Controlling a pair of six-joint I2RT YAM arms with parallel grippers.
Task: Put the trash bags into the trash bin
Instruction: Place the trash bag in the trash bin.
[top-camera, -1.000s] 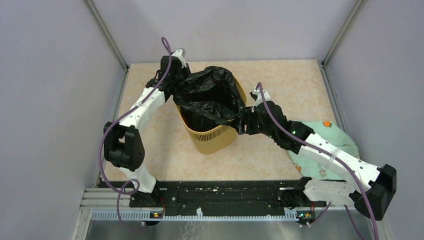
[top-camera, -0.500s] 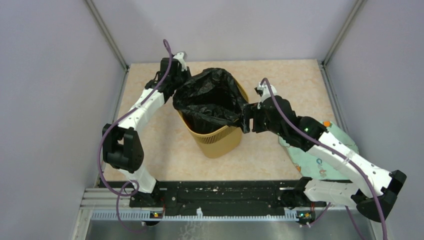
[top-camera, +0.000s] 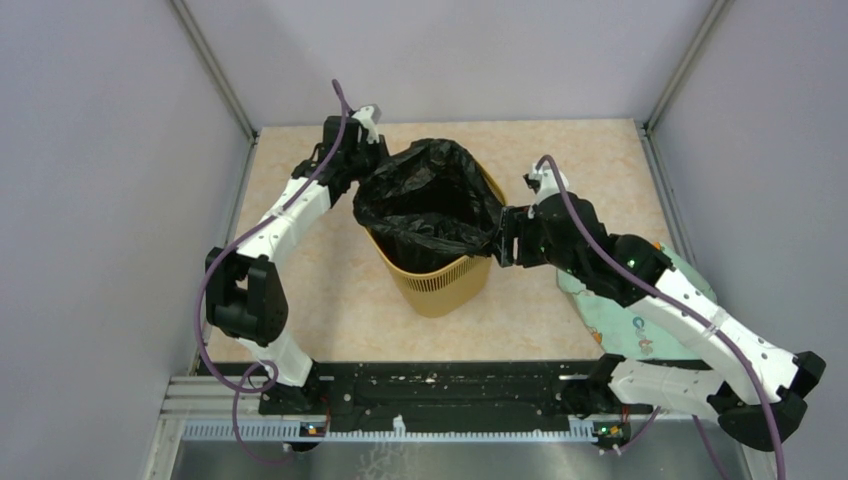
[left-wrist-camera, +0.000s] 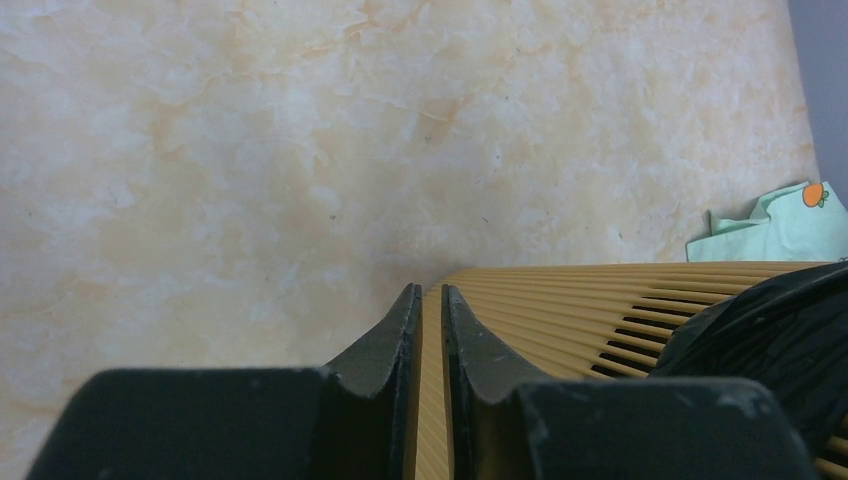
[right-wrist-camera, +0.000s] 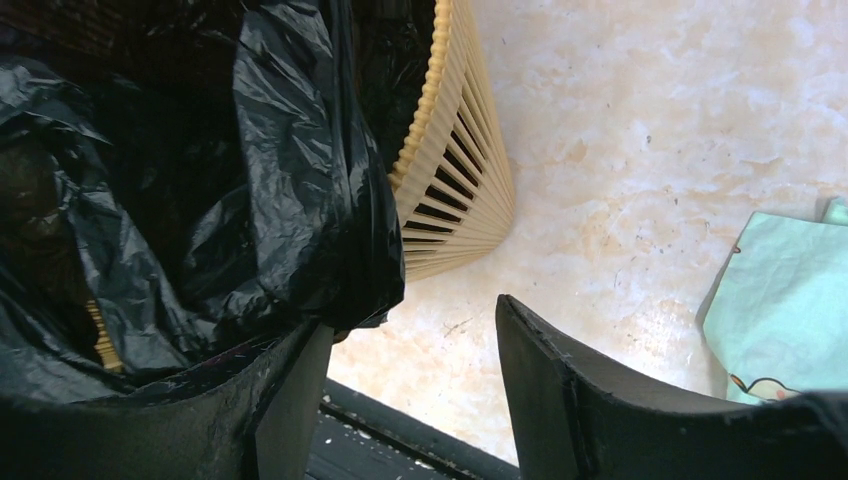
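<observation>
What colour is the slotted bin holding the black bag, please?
Mustard yellow; the trash bin shows best in the top external view.

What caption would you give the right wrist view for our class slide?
Open right gripper beside the crinkled black trash bag sitting in the yellow trash bin.

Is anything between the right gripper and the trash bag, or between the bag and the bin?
Nothing visible. The open right gripper is beside the trash bag, which already drapes into the trash bin.
</observation>
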